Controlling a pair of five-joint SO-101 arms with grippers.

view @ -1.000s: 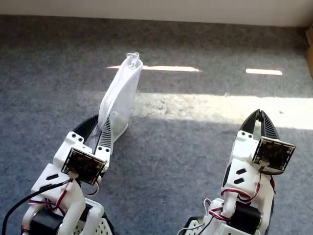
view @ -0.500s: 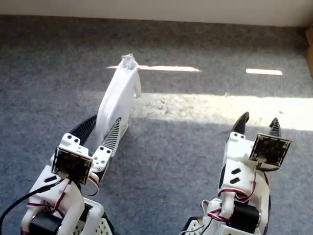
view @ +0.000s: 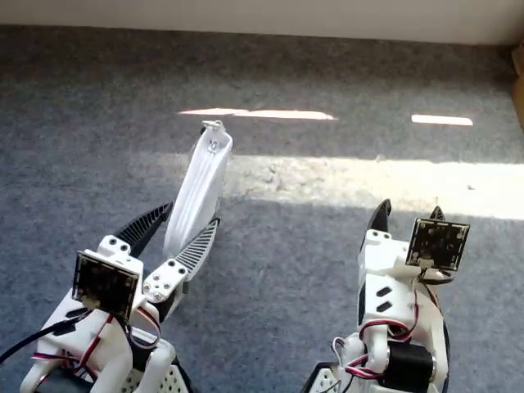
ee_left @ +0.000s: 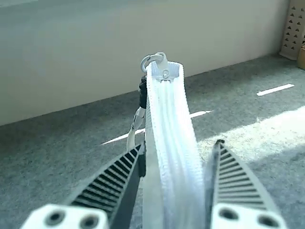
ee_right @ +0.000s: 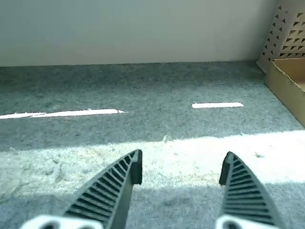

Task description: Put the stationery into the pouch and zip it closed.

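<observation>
Left hand (view: pixel 192 214) has let go. A few seconds ago it was clamped on the near end of the pouch (view: pixel 201 184). Now its jaws are spread wide on either side of it and the arm has pulled back toward me. In the left wrist view the left hand (ee_left: pixel 179 145) shows a gap on the right side of the pouch (ee_left: pixel 169 133), so nothing is gripped.

The pouch has settled lower onto the grey surface (view: pixel 327 262). It sits narrow side up with the zip on top, its near end between the left jaws and the rest pointing away from the arms. The zipper pull (view: pixel 214 125) is at the far end, and the left wrist view shows the zipper pull (ee_left: pixel 157 59) there too. The zip line looks closed along its length, though I can't tell from this angle whether it is shut to the very last tooth.

Right hand (view: pixel 409 209) was closed a few seconds ago. It has opened and drawn back, well apart from the pouch. The right wrist view shows the right hand (ee_right: pixel 183 153) with jaws apart over bare surface, holding nothing.

My read: both hands releasing and retreating means the zipping step is done, and presumably the stationery is inside. The task looks essentially finished. All that's left is backing the arms clear without knocking the pouch.
</observation>
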